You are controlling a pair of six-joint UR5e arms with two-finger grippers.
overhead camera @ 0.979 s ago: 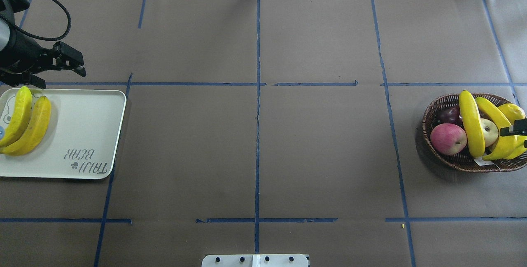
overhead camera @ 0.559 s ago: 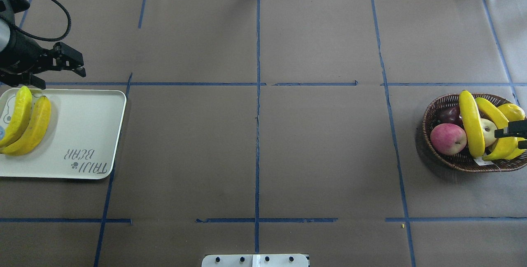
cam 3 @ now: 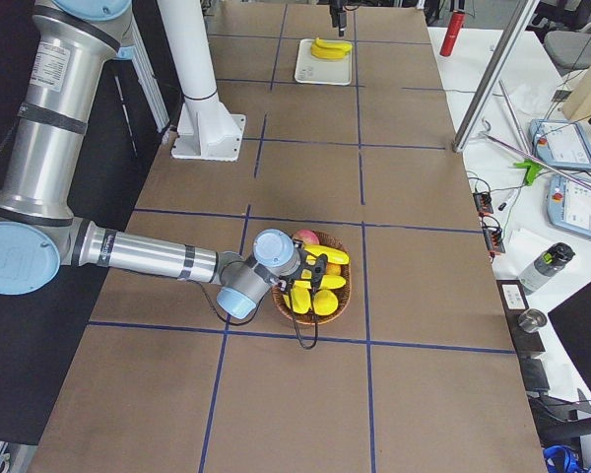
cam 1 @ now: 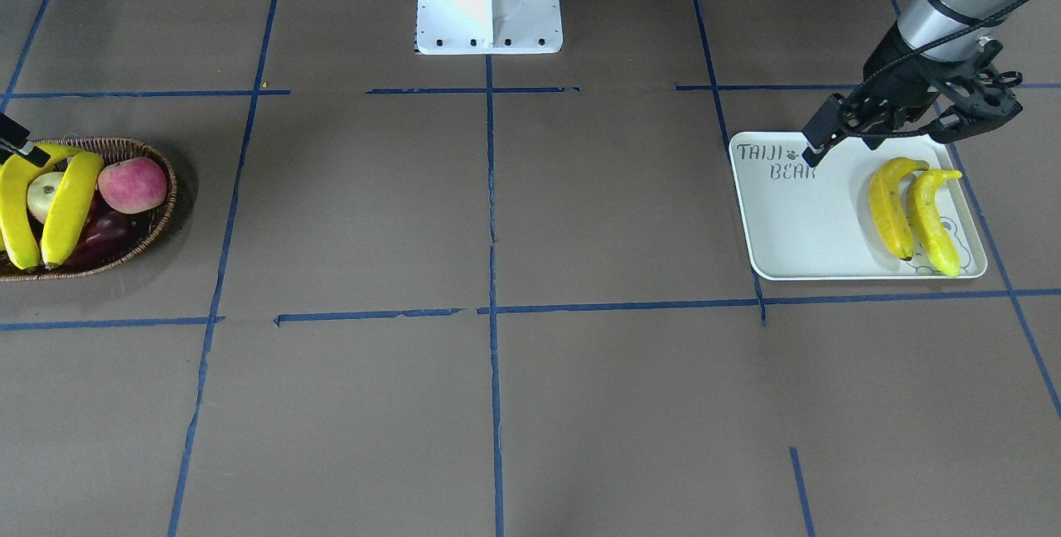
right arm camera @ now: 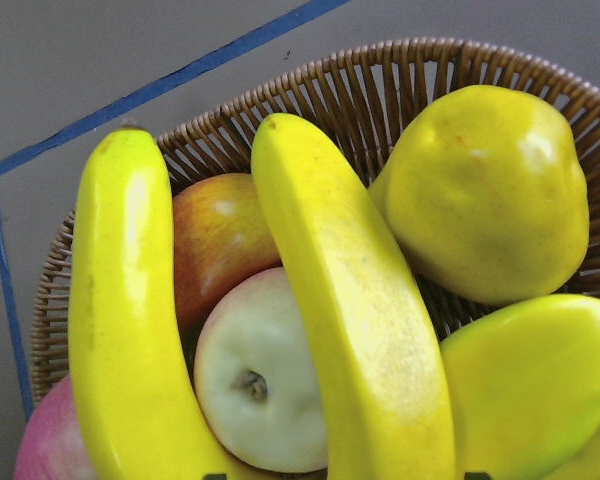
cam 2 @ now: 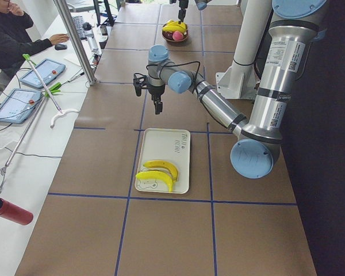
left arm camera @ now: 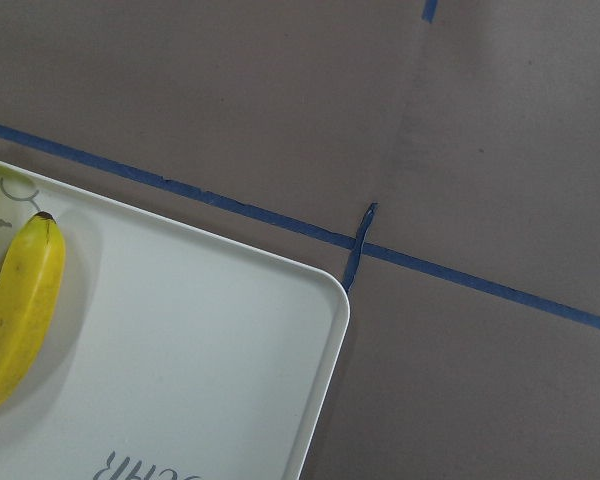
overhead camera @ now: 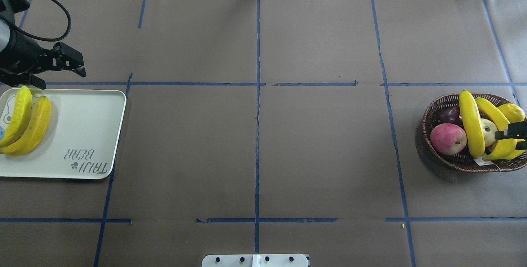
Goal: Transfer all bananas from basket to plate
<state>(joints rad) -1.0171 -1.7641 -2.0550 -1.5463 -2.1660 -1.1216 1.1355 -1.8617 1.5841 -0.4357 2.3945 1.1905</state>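
Blue-taped brown paper (overhead camera: 321,155) covers your desk (overhead camera: 185,32). At its right end, long yellow bananas (overhead camera: 471,129) lie in the dark wicker basket (overhead camera: 444,102), right jaws open over one. Two more lie on the white rectangular plate (overhead camera: 82,127) at the left end, left jaws open alongside.

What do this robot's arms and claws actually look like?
Each arm is a chain of silver tubes with rounded light-blue joint caps. The wrist end is black, with two black fingers, and a black cable loops around the left wrist.
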